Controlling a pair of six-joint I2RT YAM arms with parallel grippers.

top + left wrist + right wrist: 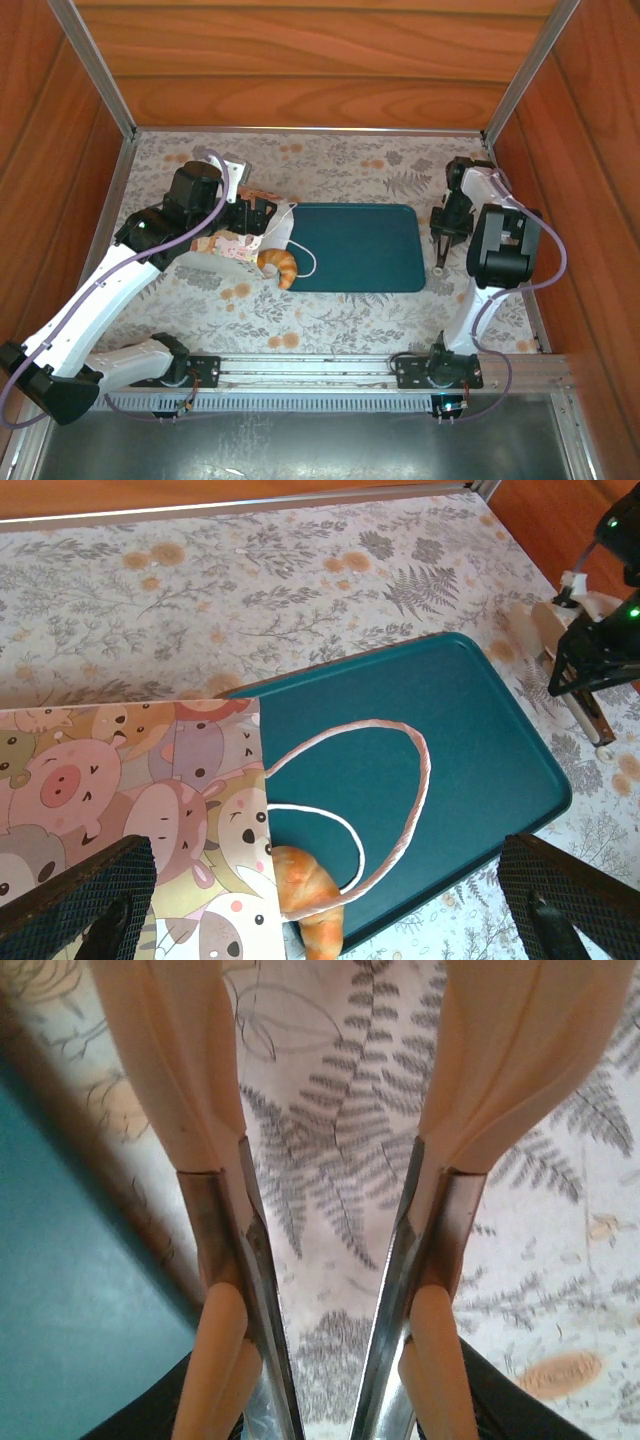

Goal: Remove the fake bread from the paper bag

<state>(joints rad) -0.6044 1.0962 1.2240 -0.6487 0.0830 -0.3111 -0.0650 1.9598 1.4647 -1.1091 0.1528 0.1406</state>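
Observation:
The paper bag [238, 238] lies on its side left of the tray, its mouth facing right. Cartoon animals are printed on the paper bag [120, 800], and its cord handles [420, 780] loop out over the tray. One piece of fake bread, a golden croissant [279, 266], pokes out of the mouth onto the tray's near-left corner; a handle cord crosses the croissant [312, 900]. My left gripper [256, 214] hovers over the bag mouth, its jaws wide open, and the left gripper [320, 885] straddles bag and croissant. My right gripper [440, 243] is over bare cloth beside the tray; a pair of tongs sits in the right gripper [335, 1110].
A flat teal tray [370, 250] lies mid-table on the floral cloth. Wooden walls and metal posts close in the back and sides. The tray's right edge [60, 1290] is just left of my right fingers. My right arm [600, 650] stands to the right of the tray.

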